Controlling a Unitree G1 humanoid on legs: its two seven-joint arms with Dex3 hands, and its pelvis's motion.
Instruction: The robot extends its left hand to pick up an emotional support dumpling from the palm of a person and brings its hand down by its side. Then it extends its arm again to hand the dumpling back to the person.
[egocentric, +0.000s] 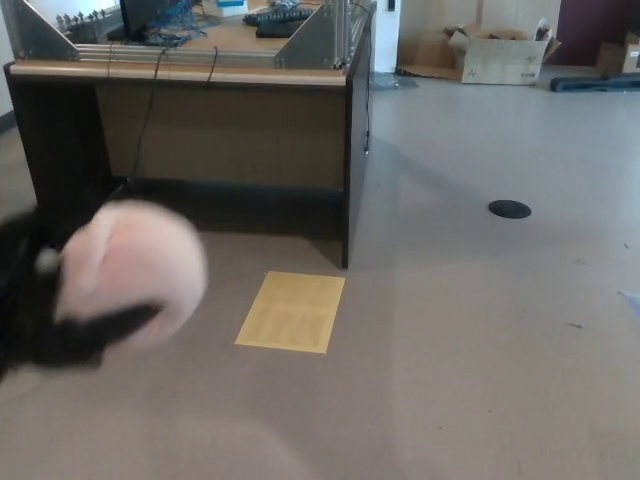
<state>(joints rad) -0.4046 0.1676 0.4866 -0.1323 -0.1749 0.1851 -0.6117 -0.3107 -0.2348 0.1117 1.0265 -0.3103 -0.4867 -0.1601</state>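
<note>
A round pale pink plush dumpling (135, 268) shows blurred at the left edge of the head view, well above the floor. My black left hand (45, 320) is shut on it, with one dark finger crossing under the plush and the rest of the hand smeared by motion. No person's hand shows. My right hand is out of the picture.
A dark desk (200, 120) with cables and metal frames stands at the back left. A yellow sheet (292, 311) lies on the floor in front of it. A black floor disc (510, 208) sits to the right, with cardboard boxes (500, 52) far behind.
</note>
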